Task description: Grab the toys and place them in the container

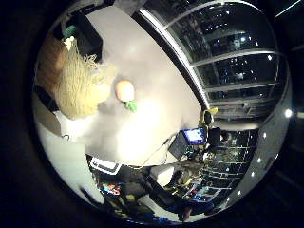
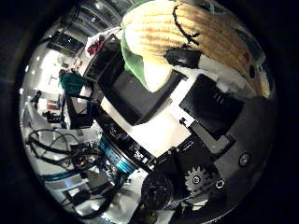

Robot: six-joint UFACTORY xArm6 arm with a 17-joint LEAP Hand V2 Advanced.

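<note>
A yellow plush toy with a green leaf (image 2: 182, 33) fills much of the right thumb side palm view, close against the palm. A black fingertip (image 2: 183, 58) of my right hand (image 2: 220, 107) curls onto it, so the hand is shut on this toy and holds it high above the white table (image 1: 152, 114). The right little finger side palm view shows the same shaggy yellow toy (image 1: 84, 81) near the palm. A small pale orange toy with a green leaf (image 1: 125, 92) lies on the table. A black box-like container (image 2: 140, 98) lies below the held toy.
The table's long edge runs beside tall dark windows (image 1: 228, 57). A lit monitor (image 1: 195, 136) and cluttered equipment stand past the table's end. Shelves and gear (image 2: 75, 103) stand beyond the black container.
</note>
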